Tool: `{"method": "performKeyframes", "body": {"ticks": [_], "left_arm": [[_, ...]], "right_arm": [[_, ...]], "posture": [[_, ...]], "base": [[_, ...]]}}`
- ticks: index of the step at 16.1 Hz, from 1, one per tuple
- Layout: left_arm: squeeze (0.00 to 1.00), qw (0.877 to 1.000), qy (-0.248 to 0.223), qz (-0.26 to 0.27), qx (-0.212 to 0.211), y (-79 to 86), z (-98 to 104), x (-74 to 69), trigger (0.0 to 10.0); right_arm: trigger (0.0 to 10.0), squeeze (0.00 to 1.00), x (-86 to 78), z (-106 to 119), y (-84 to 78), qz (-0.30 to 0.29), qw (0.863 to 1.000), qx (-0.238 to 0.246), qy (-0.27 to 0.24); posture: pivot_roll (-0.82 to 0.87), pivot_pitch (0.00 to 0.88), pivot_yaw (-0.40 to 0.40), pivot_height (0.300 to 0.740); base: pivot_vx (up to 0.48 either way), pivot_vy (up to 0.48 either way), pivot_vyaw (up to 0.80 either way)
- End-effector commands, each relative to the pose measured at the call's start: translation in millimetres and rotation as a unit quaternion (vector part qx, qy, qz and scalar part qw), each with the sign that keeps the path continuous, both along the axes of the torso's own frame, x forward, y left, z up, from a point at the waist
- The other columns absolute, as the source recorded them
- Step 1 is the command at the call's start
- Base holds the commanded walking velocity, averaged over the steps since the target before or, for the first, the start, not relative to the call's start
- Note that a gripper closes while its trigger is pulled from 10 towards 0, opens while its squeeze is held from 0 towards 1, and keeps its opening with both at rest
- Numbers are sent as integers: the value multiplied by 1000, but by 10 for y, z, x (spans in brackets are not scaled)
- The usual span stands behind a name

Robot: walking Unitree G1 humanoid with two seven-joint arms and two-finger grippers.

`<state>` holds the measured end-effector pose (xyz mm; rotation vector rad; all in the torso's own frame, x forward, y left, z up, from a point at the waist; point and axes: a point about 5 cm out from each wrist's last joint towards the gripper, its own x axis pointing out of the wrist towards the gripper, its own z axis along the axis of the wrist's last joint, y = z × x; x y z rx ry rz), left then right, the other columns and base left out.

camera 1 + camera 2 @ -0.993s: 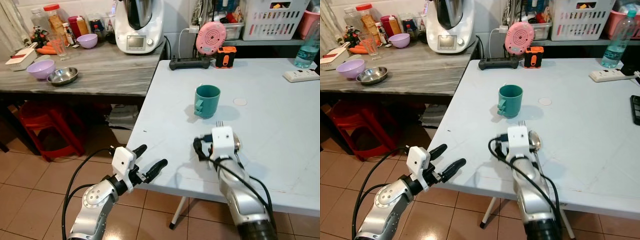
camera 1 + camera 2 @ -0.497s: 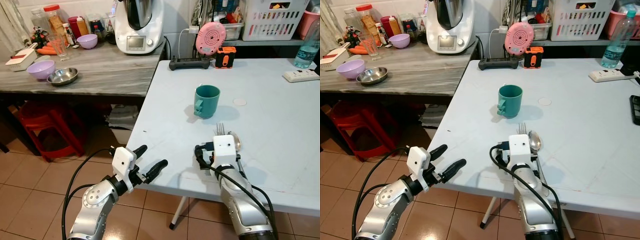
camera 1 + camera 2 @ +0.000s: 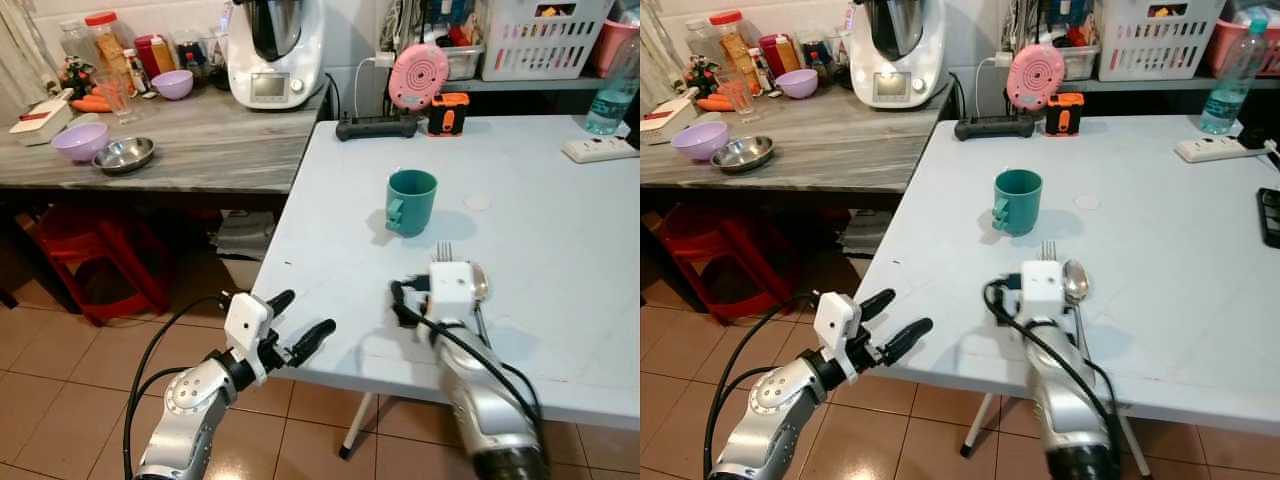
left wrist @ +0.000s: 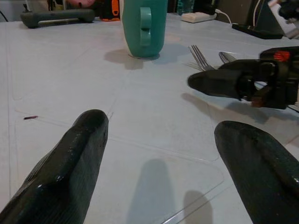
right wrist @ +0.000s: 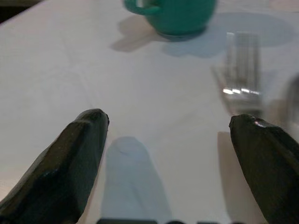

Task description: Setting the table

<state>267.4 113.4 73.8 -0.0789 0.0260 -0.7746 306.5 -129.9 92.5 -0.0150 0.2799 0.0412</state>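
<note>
The right gripper (image 5: 168,163) hangs low over the white table (image 3: 560,190) with its two black fingers (image 5: 70,163) spread wide and nothing between them. The fork (image 5: 243,65) lies flat on the table just ahead of this gripper, its tines pointing away from it toward the green mug (image 3: 412,201); in the right wrist view the fork sits in line with the gripper's right-hand finger rather than in the gap between the two. The spoon (image 3: 1076,282) lies beside the fork on its outer side, parallel to it, its bowl level with the tines. The mug stands upright farther ahead of the right gripper, beyond the fork's tips and apart from them, its handle turned toward the table's near-left edge. The left gripper (image 3: 300,322) is held off the table's near-left corner, its fingers (image 4: 70,163) also wide apart and empty, aimed across the tabletop toward the mug and the cutlery, well apart from all three.
</note>
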Motion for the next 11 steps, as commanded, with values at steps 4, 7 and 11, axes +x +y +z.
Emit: {"method": "performKeyframes", "body": {"ticks": [4,7,11], "left_arm": [[0,1000,-6,3,9,36,33,20,10000],[0,1000,-6,5,9,43,29,9,10000],[0,1000,-5,3,9,39,26,5,10000]], "right_arm": [[10000,0,67,56,96,12,1000,12,-17],[10000,0,45,118,36,3,999,6,-34],[10000,0,-76,199,-81,-16,999,-7,-50]], "posture": [[-138,0,106,740],[-134,0,105,740],[-144,0,109,740]], "base": [[0,0,0],[0,0,0],[0,0,0]]}}
